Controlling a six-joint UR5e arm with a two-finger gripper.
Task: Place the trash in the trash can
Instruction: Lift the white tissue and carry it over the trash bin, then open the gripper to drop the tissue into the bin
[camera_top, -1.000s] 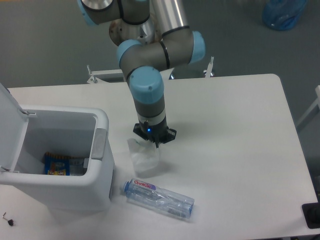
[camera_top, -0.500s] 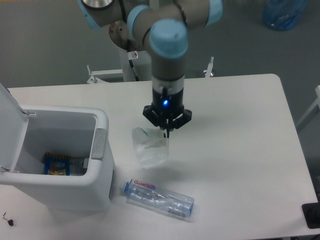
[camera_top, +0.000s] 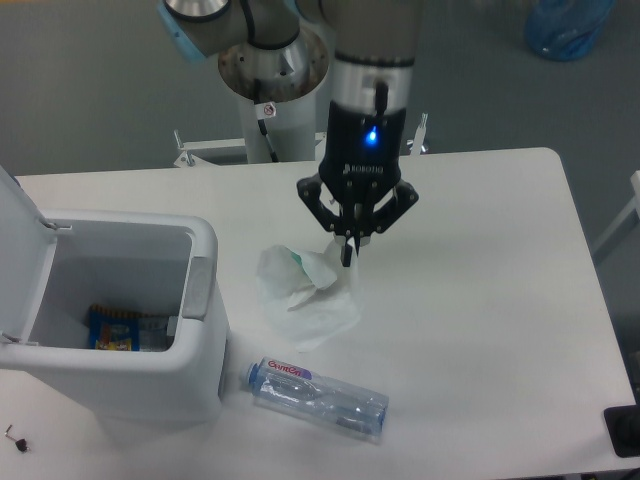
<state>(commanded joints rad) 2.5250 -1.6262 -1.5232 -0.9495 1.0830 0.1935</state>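
Fingers of the gripper (camera_top: 347, 252) point down at a slant and are drawn together to a narrow dark tip, pinching the upper right edge of the whitish translucent plastic scrap (camera_top: 305, 295). Scrap hangs from that pinch, crumpled, with a small green mark near its top; whether its lower edge touches the table (camera_top: 480, 300) or hangs just clear of it cannot be told, though a faint shadow lies beneath it. Gripper body above the fingers is black, with a lit blue indicator on its face, and it joins the silver and blue arm (camera_top: 370, 40) that rises out of the top of the view. Clear plastic water bottle (camera_top: 317, 397) lies on its side on the table, below the scrap and apart from it, cap end toward the left, white label with red lettering near that end. Cap end sits just beside the front right corner of the trash can (camera_top: 205, 330). Trash can stands at the left edge of the table, lid (camera_top: 18, 235) hinged open and raised on its far left side, grey tab (camera_top: 196, 288) on the wall that faces the scrap. Blue and yellow snack packet (camera_top: 112, 330) lies on the bottom inside the can. Scrap and bottle are both outside the can.
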